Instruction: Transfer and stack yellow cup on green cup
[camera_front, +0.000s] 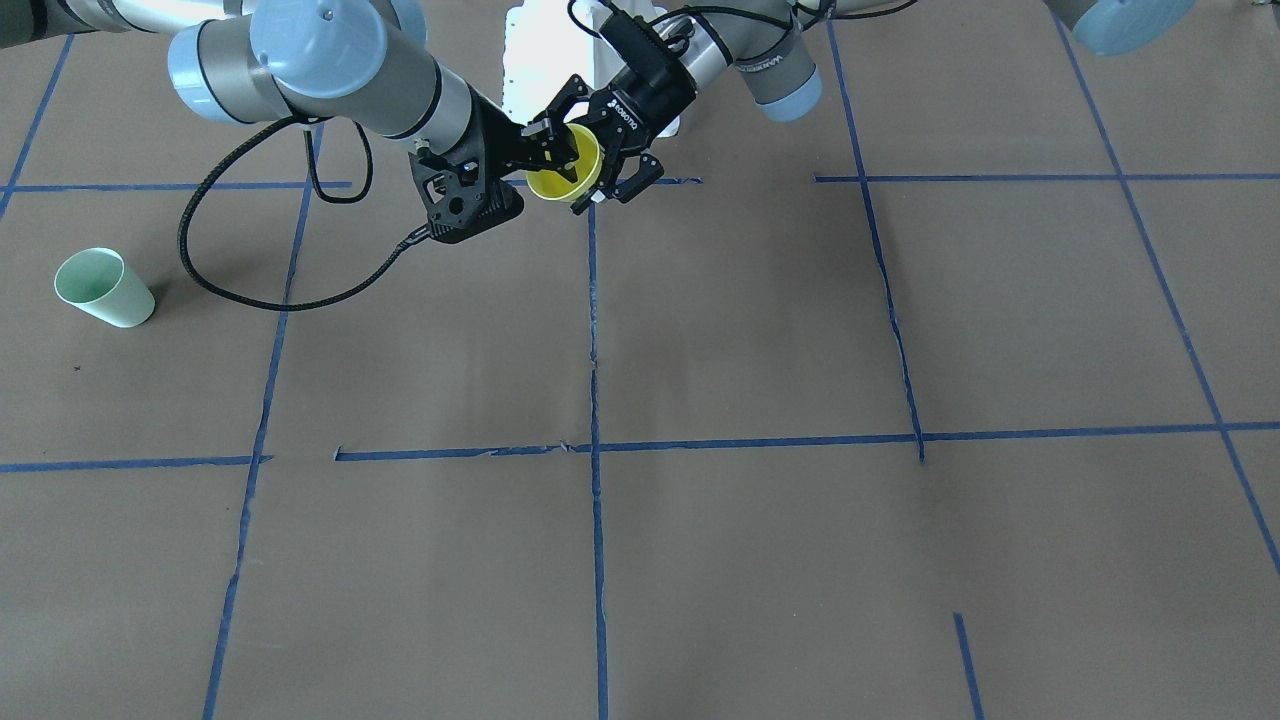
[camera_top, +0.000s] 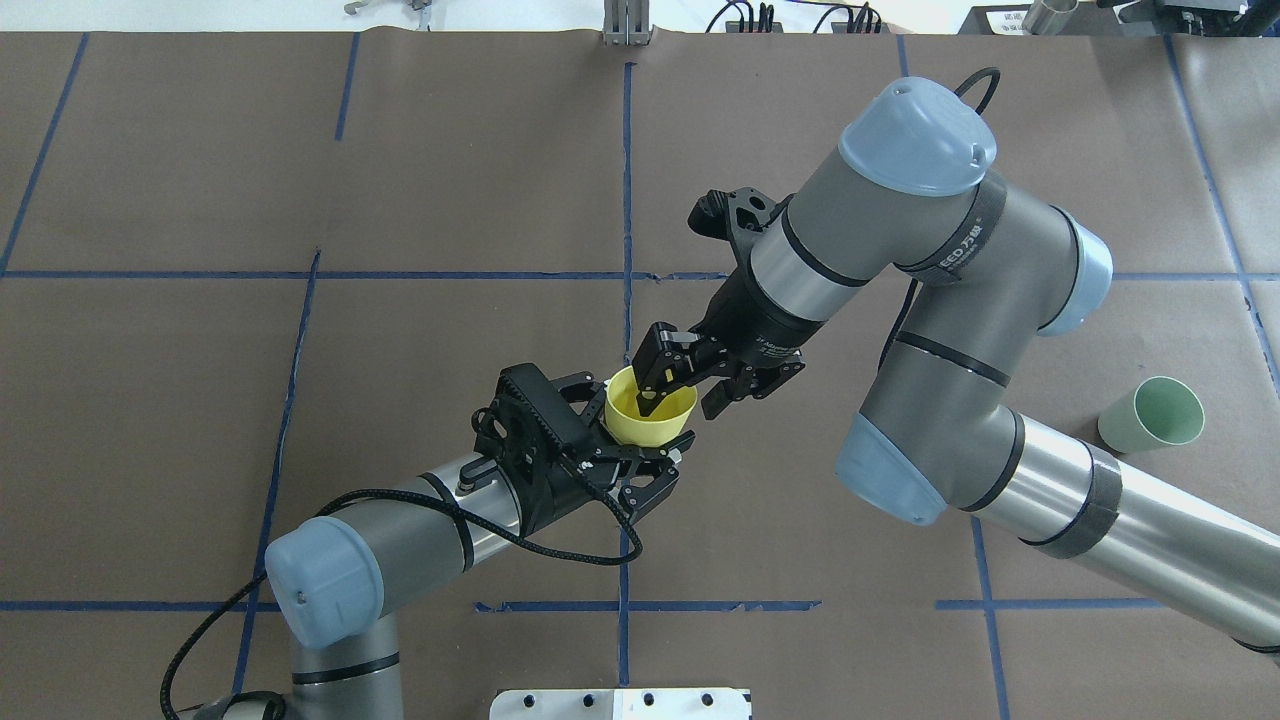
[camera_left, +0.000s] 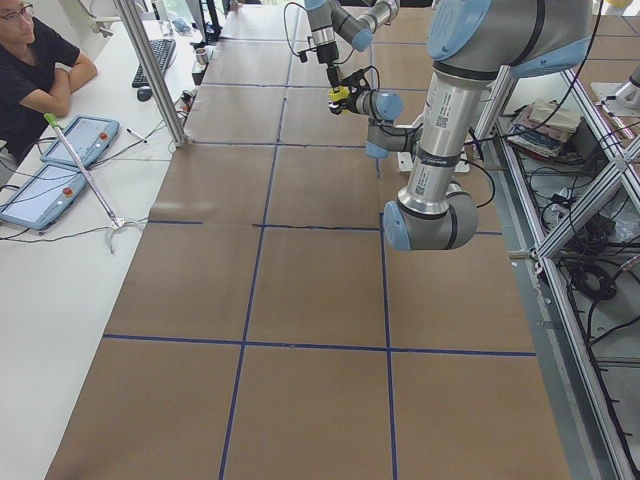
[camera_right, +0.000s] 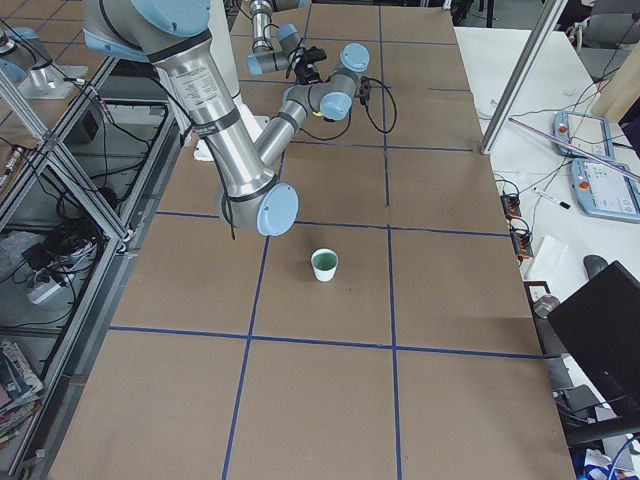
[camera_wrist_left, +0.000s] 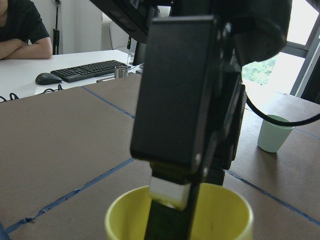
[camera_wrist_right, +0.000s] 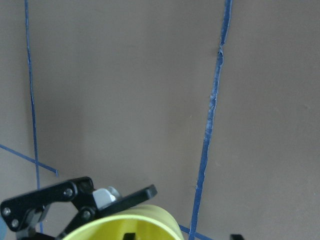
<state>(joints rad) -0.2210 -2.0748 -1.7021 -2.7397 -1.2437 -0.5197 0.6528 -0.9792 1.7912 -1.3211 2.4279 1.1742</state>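
The yellow cup (camera_top: 650, 420) hangs above the table near its middle, rim tilted up. My left gripper (camera_top: 640, 428) is shut on the yellow cup's body, one finger on each side. My right gripper (camera_top: 682, 403) is open and straddles the cup's wall at the rim, with one finger inside the cup and one outside. The handover shows in the front-facing view too: cup (camera_front: 565, 175), left gripper (camera_front: 585, 160), right gripper (camera_front: 545, 142). The green cup (camera_top: 1152, 415) stands upright and alone on the table far out on my right side, also in the front-facing view (camera_front: 103, 289).
The white base plate (camera_top: 620, 703) sits at the robot's edge of the table. A black cable (camera_front: 250, 290) loops from my right gripper back to its arm. A seated person (camera_left: 30, 60) and tablets (camera_left: 60, 160) are on the side bench.
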